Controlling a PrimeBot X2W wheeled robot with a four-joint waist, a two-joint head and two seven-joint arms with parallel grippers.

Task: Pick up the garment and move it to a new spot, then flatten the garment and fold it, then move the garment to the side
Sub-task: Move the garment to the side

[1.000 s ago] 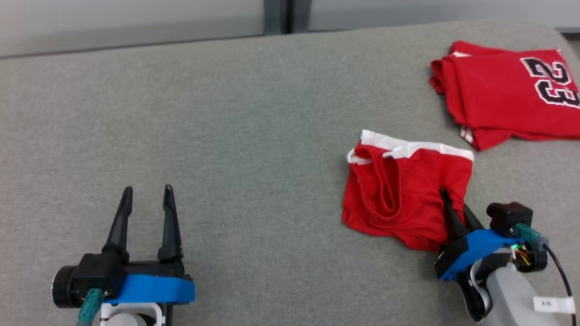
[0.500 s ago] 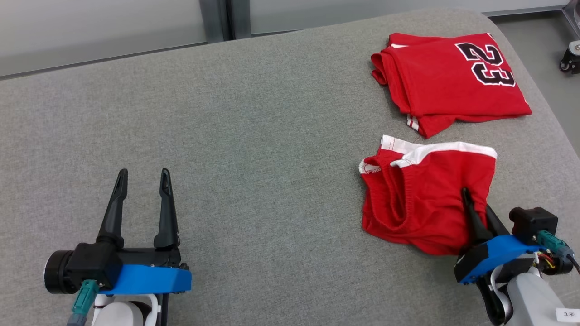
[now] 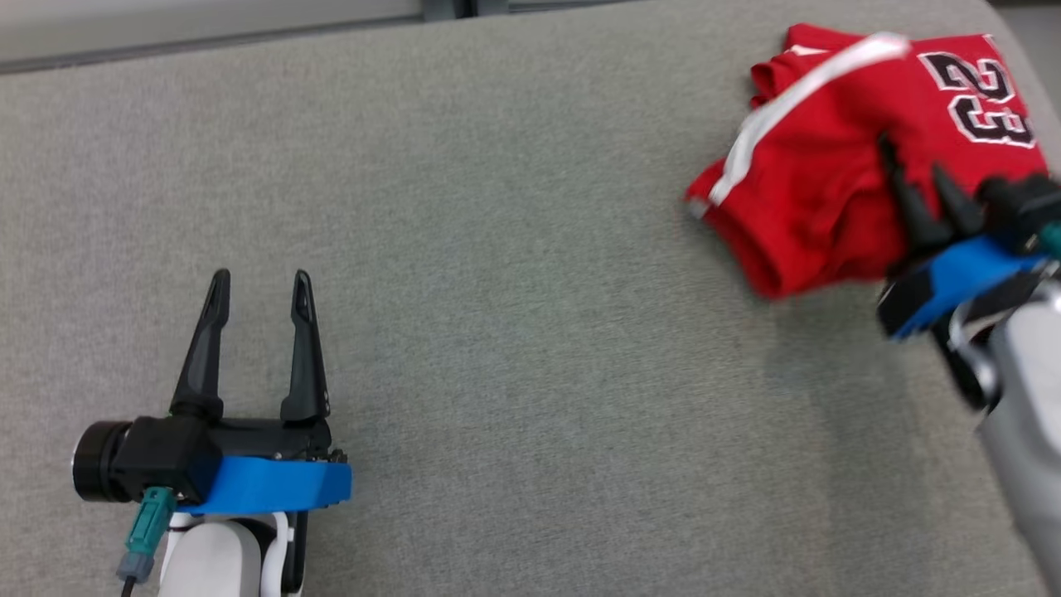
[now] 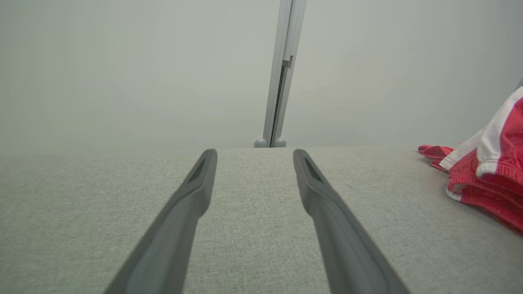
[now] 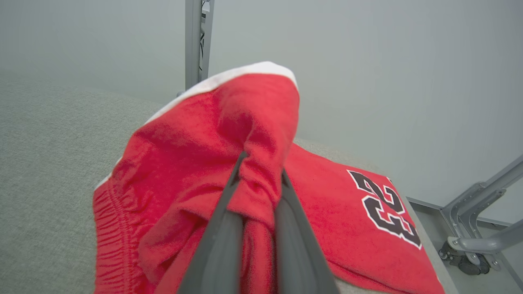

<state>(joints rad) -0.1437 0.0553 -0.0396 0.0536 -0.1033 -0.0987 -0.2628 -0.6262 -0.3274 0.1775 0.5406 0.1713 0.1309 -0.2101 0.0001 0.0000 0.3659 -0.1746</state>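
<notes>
The folded red jersey with the black "23" lies at the far right corner of the grey fabric-covered worktop, and everything else is placed from it.

The garment — a pair of red shorts with white trim — hangs bunched just on the robot's-left side of the jersey. In the head view it overlaps the jersey's near-left edge. The right tool is clenched on a thick fold of the shorts. In the right wrist view the cloth is pinched between the two dark fingers, and the shorts rise above them with the white hem uppermost. The gathered waistband droops on the side away from the jersey. Whether the lowest folds touch the worktop I cannot tell; the head view is blurred there.

The left tool sits well apart from the jersey, far to its left and nearer the robot. It is released: its fingers are spread wide with nothing between them. In the left wrist view the left tool lies low over bare worktop, and the shorts show at the right edge.
</notes>
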